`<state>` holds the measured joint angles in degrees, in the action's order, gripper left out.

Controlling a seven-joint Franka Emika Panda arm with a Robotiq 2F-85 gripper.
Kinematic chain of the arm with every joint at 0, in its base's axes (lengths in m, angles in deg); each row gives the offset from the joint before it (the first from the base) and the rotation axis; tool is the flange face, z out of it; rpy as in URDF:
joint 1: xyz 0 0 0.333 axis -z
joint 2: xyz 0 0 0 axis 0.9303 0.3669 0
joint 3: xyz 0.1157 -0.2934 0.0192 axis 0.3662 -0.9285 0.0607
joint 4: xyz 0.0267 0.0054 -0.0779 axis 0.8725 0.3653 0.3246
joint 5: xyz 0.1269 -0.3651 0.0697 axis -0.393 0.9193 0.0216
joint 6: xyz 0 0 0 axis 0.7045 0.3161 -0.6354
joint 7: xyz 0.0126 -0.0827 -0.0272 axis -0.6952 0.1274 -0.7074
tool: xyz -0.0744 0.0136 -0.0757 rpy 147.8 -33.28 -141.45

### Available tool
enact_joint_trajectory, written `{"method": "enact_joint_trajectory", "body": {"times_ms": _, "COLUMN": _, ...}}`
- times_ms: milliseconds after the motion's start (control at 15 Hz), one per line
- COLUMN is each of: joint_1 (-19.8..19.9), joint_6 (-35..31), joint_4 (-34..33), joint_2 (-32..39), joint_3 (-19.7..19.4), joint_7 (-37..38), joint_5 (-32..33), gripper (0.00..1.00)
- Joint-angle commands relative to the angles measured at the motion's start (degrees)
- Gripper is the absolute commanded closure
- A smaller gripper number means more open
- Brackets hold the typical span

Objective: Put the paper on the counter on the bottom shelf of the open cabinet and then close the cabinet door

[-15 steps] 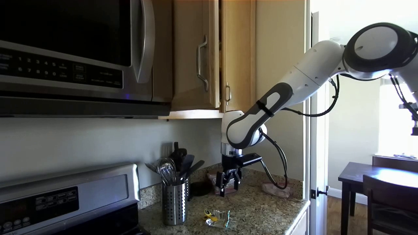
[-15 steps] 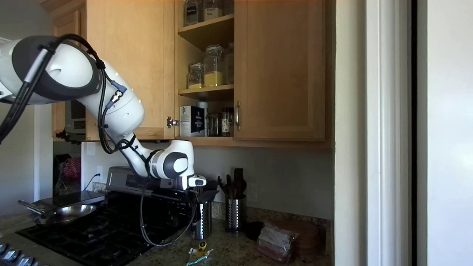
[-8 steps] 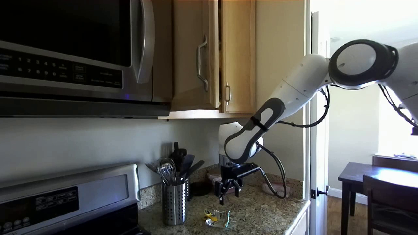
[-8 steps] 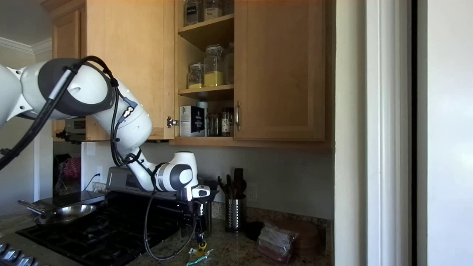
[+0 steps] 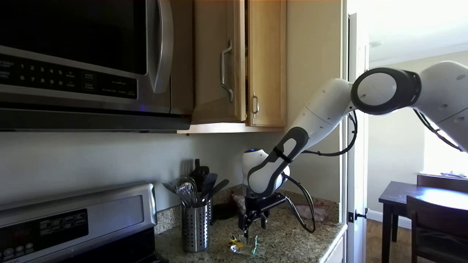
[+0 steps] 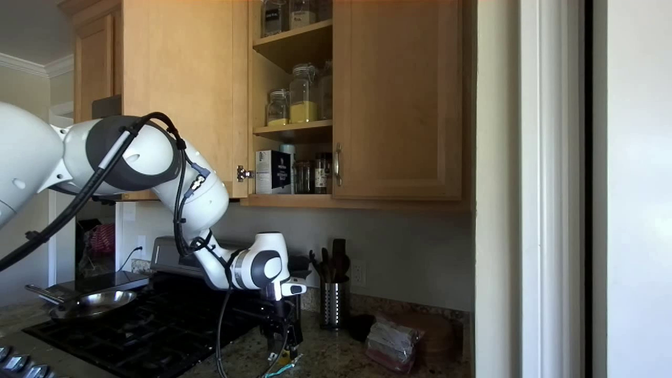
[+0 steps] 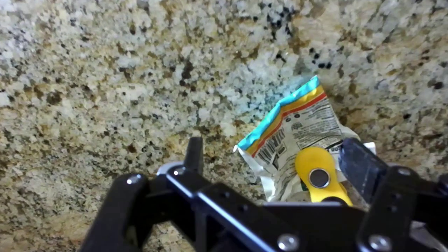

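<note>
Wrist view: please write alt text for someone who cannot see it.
An open black gripper hangs above a crumpled, turquoise-edged, barcoded wrapper on a speckled granite countertop; a yellow item with a silver-rimmed disc overlaps the wrapper.

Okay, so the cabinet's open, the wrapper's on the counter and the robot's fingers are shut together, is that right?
Not quite: the fingers aren't shut; the wrist view shows them spread apart. The cabinet is open and the wrapper is on the counter, as you said.
</note>
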<state>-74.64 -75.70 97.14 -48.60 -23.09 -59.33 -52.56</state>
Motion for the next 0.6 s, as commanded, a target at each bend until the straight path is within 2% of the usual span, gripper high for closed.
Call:
{"method": "enact_joint_trajectory", "body": {"times_ms": 0, "joint_1": -0.17, "joint_6": -1.21, "joint_4": -3.18, "joint_2": 3.82, "joint_3": -1.39, "joint_7": 0.38, "joint_5": -0.24, "gripper": 0.00}}
{"method": "enact_joint_trajectory", "body": {"times_ms": 200, "joint_1": 0.79, "joint_6": -0.24, "joint_4": -6.17, "joint_2": 7.06, "joint_3": -0.79, "joint_7": -0.70, "joint_5": -1.60, "gripper": 0.00}}
{"method": "enact_joint_trajectory", "body": {"times_ms": 267, "joint_1": 1.14, "joint_6": 0.02, "joint_4": -7.15, "joint_2": 8.12, "joint_3": -0.50, "joint_7": -1.12, "joint_5": -2.07, "gripper": 0.03}}
{"method": "enact_joint_trajectory", "body": {"times_ms": 333, "joint_1": 1.37, "joint_6": 0.10, "joint_4": -8.01, "joint_2": 9.05, "joint_3": -0.34, "joint_7": -1.40, "joint_5": -2.40, "gripper": 0.16}}
{"method": "enact_joint_trajectory", "body": {"times_ms": 467, "joint_1": 1.71, "joint_6": 0.25, "joint_4": -9.60, "joint_2": 10.74, "joint_3": -0.20, "joint_7": -1.79, "joint_5": -3.04, "gripper": 0.15}}
{"method": "enact_joint_trajectory", "body": {"times_ms": 533, "joint_1": 2.09, "joint_6": 0.10, "joint_4": -10.44, "joint_2": 11.49, "joint_3": 0.00, "joint_7": -2.19, "joint_5": -3.62, "gripper": 0.20}}
